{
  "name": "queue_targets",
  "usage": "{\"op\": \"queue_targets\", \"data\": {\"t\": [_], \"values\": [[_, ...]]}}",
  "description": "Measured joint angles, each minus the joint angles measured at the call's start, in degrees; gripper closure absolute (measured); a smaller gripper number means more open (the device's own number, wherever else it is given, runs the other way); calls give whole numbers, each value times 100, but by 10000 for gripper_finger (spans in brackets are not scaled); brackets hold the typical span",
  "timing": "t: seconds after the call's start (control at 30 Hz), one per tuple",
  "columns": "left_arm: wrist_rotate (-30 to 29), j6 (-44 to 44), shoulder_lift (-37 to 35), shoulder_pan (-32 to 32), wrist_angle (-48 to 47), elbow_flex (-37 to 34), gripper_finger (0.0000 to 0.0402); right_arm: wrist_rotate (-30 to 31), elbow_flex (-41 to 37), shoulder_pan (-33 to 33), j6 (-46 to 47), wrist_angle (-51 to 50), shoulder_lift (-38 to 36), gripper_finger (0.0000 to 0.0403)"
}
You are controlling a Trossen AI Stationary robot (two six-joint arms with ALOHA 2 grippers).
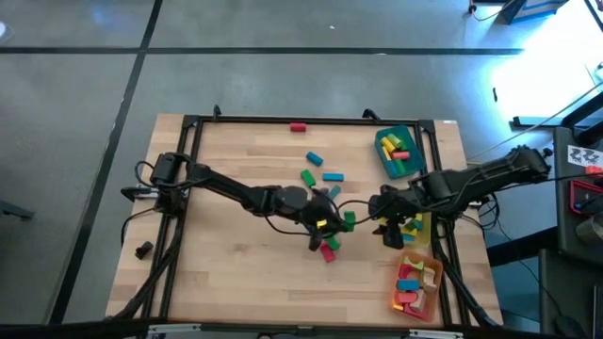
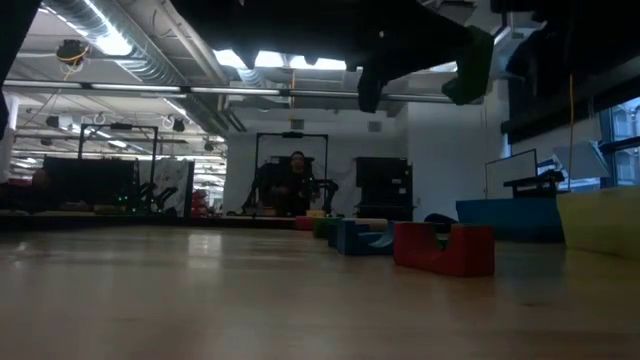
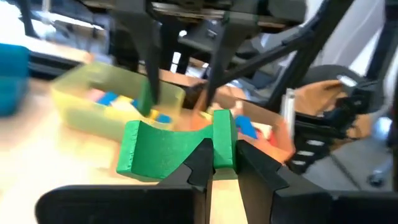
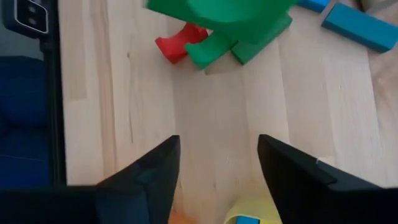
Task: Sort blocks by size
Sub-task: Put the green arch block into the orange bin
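Note:
My left gripper [image 1: 332, 222] reaches in from the table's left to its middle and is shut on a green arch-shaped block [image 3: 165, 149]. My right gripper [image 4: 217, 162] hangs open over the table just left of the yellow tray [image 1: 421, 226], slanting down. Its fingers [image 3: 149, 68] stand just to the right of the green block and are apart from it. Loose blocks lie flat on the table: a red one [image 1: 298, 126] at the far edge, blue [image 1: 314, 158] and green [image 1: 308, 176] ones in the middle, and a red arch [image 2: 445, 250] below the held block. My left gripper pinches one leg of the green arch [image 3: 224, 140] between its two fingers. The fingers come in about level from the table's left. The arch is lifted clear of the table, with its hollow side turned up.
A teal tray [image 1: 412, 135] with blocks stands at the far right. The yellow tray holds blue and pink pieces. An orange tray [image 1: 429, 292] with several blocks sits at the near right. A small dark lump [image 1: 143, 250] lies at the left, on the table. Bare wood lies at the near left.

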Motion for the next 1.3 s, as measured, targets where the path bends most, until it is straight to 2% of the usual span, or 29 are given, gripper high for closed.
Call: {"op": "queue_targets", "data": {"t": [0.13,0.3,0.5,0.63,0.73,0.87,1.03,1.13,1.3], "values": [[311,-307,-2,-15,-69,0,359,-11,0,0,-128,-59,55,170],[391,-332,-2,-11,-67,0,359,-284,0,26,-921,-89,-113,170],[389,-266,-2,21,-72,0,358,654,0,258,-1163,-486,-663,171],[374,-232,-2,46,-78,0,359,1318,-19,669,-922,-717,-1064,171],[325,-233,-2,55,-80,0,357,1584,-267,1028,-858,-252,-1295,171],[323,-237,-2,74,-82,0,357,1787,-727,1546,-1055,1046,-1431,169],[321,-431,-2,83,-62,0,358,3032,-1272,1955,-2368,2659,-1130,176],[319,-546,-2,83,-54,0,356,3671,-1391,2061,-2842,3114,-885,184],[320,-634,-2,66,-37,0,358,4184,-1408,2057,-2986,3220,-380,201]]}}
